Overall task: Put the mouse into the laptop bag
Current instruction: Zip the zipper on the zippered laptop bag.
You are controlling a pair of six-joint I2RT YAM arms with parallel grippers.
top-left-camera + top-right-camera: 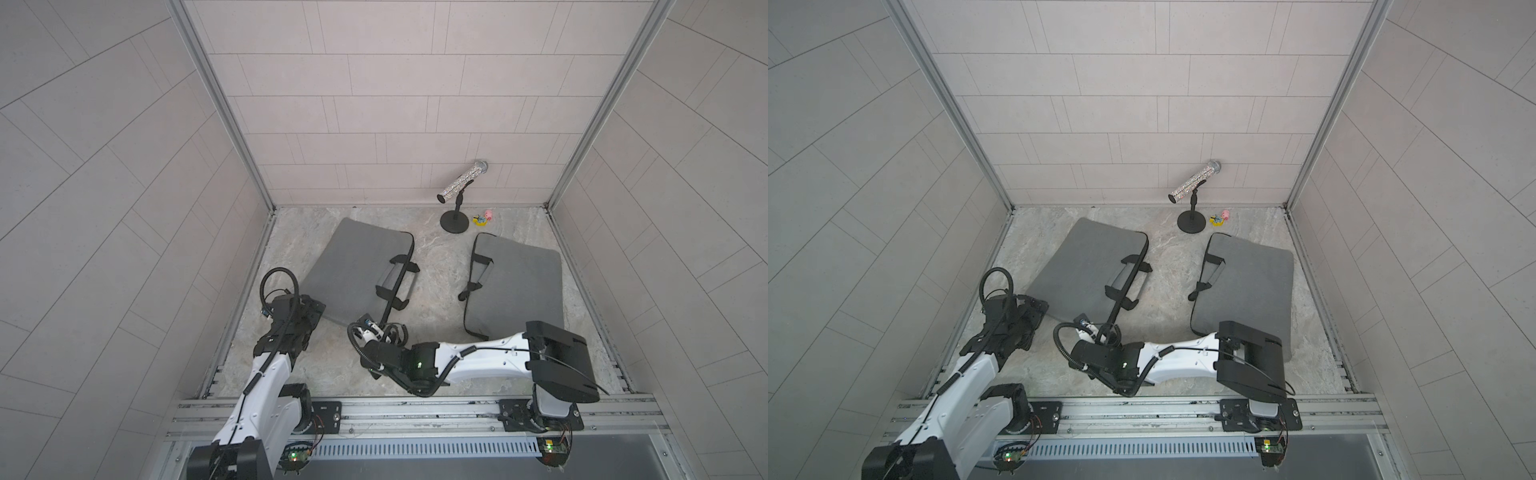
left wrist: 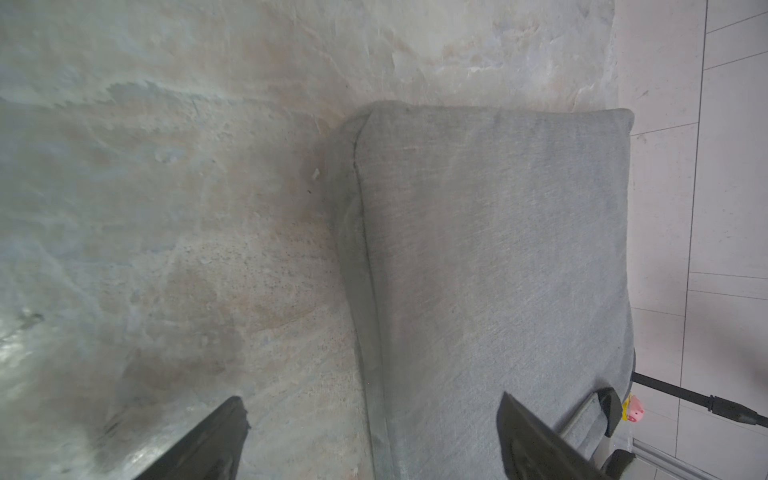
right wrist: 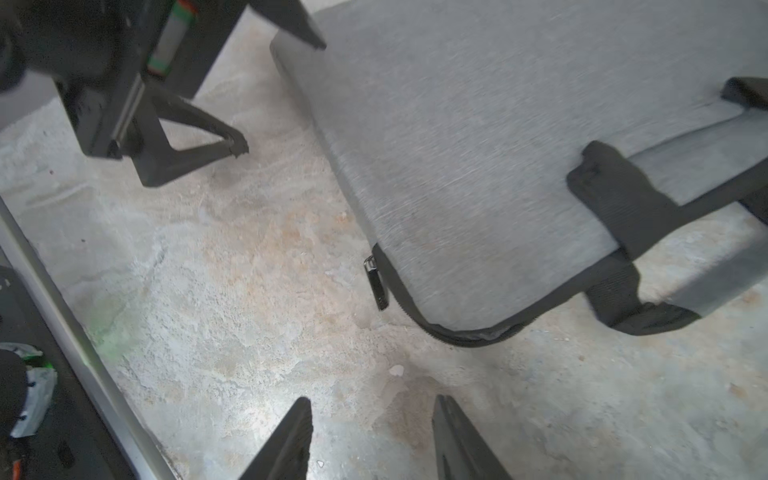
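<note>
Looking down in both top views, I see a grey laptop bag [image 1: 353,270] lying flat toward the left edge of the stone-patterned surface [image 1: 436,266]. A second bag [image 1: 519,286] lies toward the right edge, well apart from it. A microphone on its stand [image 1: 457,195] stands near the back edge, with a yellow toy [image 1: 480,220] and a pink pig [image 1: 489,215] just beside its base. The left arm [image 1: 266,370] ends at the laptop bag's left-hand corner. The right arm [image 1: 478,353] stretches along the front edge to that bag's nearest corner. Where the mouse is, I cannot tell in any view.

From the left wrist, the left gripper [image 2: 372,399] has its jaws wide apart and holds nothing. One finger is over bare surface and the other over grey fabric.

From the right wrist, the right gripper [image 3: 374,400] stands at a narrower gap, empty, above bare surface. It is near the zipper pull [image 3: 376,282] at the bag's corner. A black handle strap [image 3: 623,208] crosses the bag's edge.
</note>
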